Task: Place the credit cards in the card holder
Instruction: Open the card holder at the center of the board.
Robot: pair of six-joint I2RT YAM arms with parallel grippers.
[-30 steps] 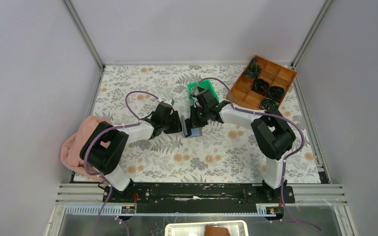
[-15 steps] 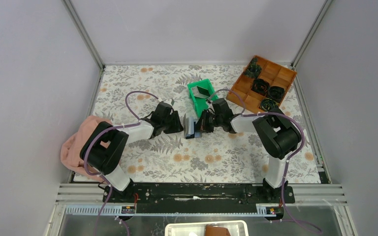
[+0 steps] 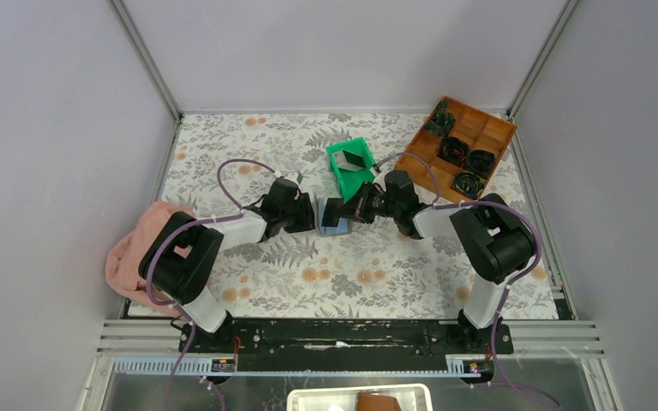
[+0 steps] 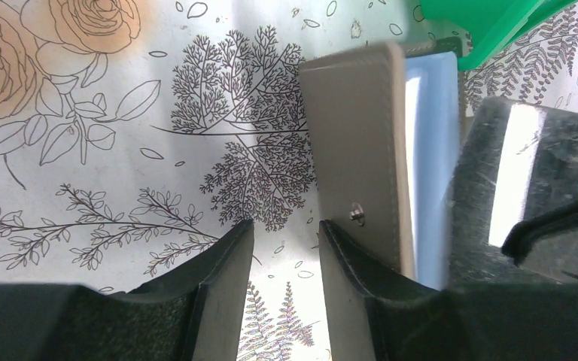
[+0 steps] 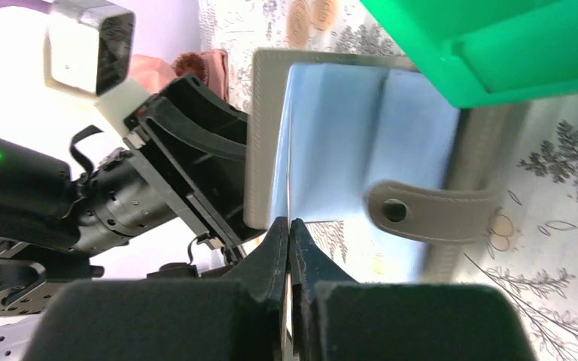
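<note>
While only the overhead is showing one credit card point(image 3: 353, 159) in the green bin point(image 3: 343, 181), the right gripper point(image 5: 289, 226) is pinching a second card point(image 5: 289, 150) beside one card holder point(image 5: 346, 150), left gripper point(image 4: 286, 237) gaping.

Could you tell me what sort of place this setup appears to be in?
Probably a lab test cell for robot manipulation. Plain grey panels in aluminium framing enclose a floral-covered table, and the left arm and right arm are bolted to a rail at its near edge.
</note>
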